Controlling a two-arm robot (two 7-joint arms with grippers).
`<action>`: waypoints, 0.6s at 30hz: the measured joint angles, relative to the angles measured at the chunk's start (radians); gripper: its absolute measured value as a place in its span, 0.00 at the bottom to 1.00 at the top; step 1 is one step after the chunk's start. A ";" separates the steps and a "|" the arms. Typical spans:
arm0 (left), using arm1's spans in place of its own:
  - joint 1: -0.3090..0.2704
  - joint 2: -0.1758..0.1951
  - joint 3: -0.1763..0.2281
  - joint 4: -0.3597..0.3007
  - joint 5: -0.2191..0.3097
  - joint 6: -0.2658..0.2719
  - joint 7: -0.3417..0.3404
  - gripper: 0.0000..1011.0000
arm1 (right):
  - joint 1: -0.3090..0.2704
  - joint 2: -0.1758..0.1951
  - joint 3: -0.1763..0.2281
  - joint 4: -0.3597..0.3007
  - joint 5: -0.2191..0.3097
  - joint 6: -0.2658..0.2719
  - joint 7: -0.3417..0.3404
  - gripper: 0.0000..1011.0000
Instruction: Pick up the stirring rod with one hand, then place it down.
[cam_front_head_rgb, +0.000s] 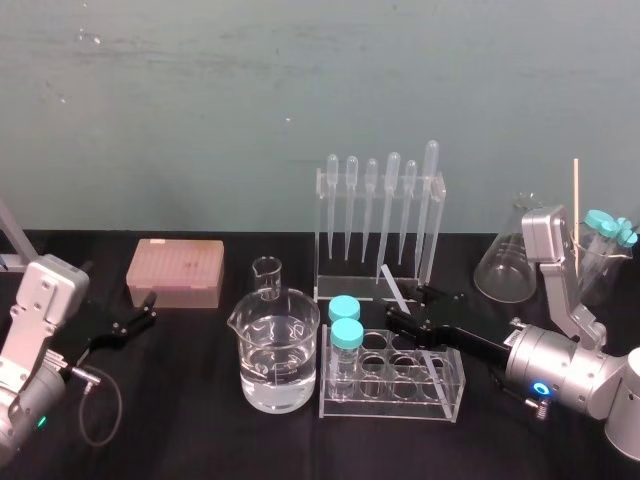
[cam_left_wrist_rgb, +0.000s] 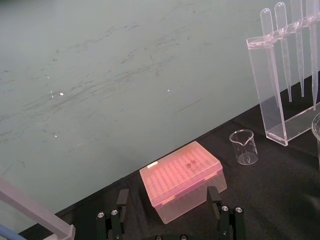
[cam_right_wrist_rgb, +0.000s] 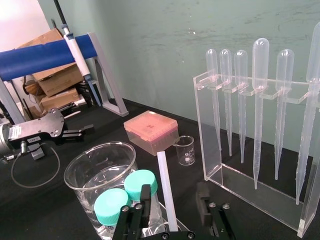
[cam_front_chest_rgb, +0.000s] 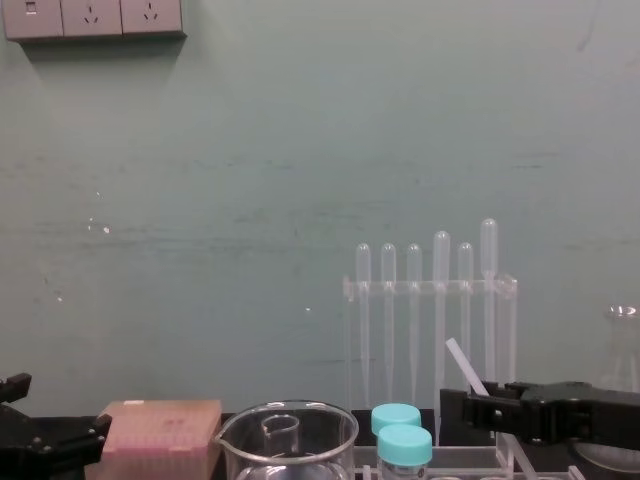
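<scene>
Jaws of right gripper stand part-spread, one finger on each side of the stirring rod. They are not pinching it: right wrist view shows a gap btw rod and at least one finger. Rod runs lengthwise through the gap, far end free in air just in front of the pipette stand, near end hidden under the gripper.

Per view:
- **Chest view:** gives the tilt. Rod slants up and left from the gripper, top end approx mid-height of the stand.
- **Head view:** puts the gripper in front of the stand's right half, over the back edge of the test-tube rack. A pale slanted strip at the rack's right end lies in line w/ the rod; cannot tell whether it is the rod's lower part.

Containers:
- Stand holds six pipettes, bulbs up.
- Rack, just in front of stand, holds two teal-capped vials at its left end.
- Large beaker, front-left of stand and beside the rack, is part-filled w/ clear liquid.
- Small beaker sits just left of stand, pink tip box farther left.
- Conical flask stands right of stand.

Left gripper sits well left of stand, near the tip box, jaws spread.
</scene>
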 joint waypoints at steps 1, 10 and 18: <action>0.000 0.000 0.000 0.000 0.000 0.000 0.000 0.99 | 0.000 0.000 0.000 0.000 0.000 0.000 0.000 0.57; 0.000 0.000 0.000 0.000 0.000 0.000 0.000 0.99 | 0.000 0.001 0.000 0.000 0.000 -0.001 0.001 0.28; 0.000 0.000 0.000 0.000 0.000 0.000 0.000 0.99 | 0.000 0.001 0.000 0.000 0.000 -0.002 0.001 0.07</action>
